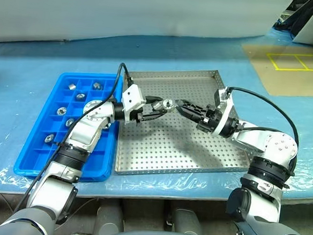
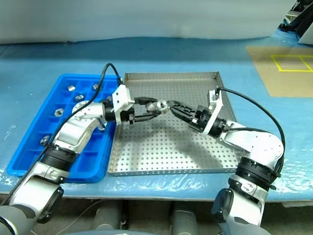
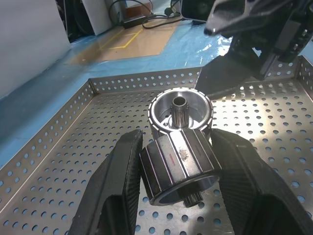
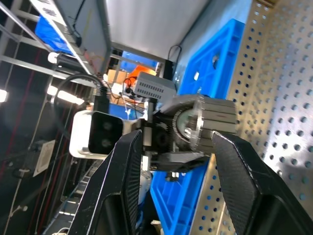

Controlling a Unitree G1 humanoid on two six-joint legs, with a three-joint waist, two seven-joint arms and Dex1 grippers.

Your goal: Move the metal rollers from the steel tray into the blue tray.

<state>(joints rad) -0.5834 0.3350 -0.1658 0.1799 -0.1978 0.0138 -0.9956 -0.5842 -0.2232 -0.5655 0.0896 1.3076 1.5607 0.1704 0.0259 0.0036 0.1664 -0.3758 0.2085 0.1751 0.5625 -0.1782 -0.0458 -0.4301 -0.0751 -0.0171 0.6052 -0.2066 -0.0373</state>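
My left gripper [image 1: 164,106] is shut on a metal roller [image 1: 168,104] and holds it level above the middle of the steel tray [image 1: 165,145]. In the left wrist view the roller [image 3: 178,156] sits between the two black fingers [image 3: 122,166], its ribbed body showing, with the round open end of a second roller against it. My right gripper [image 1: 180,105] points at the roller from the right, tips just short of it, its fingers [image 4: 127,161] apart with nothing held. The blue tray [image 1: 97,164] lies left of the steel tray, with several rollers [image 1: 71,86] in its compartments.
Both trays rest on a table under a blue cover [image 1: 31,71]. A brown mat with yellow tape lines [image 1: 289,67] lies at the back right. Black cables [image 1: 265,101] arch from both wrists back along the arms.
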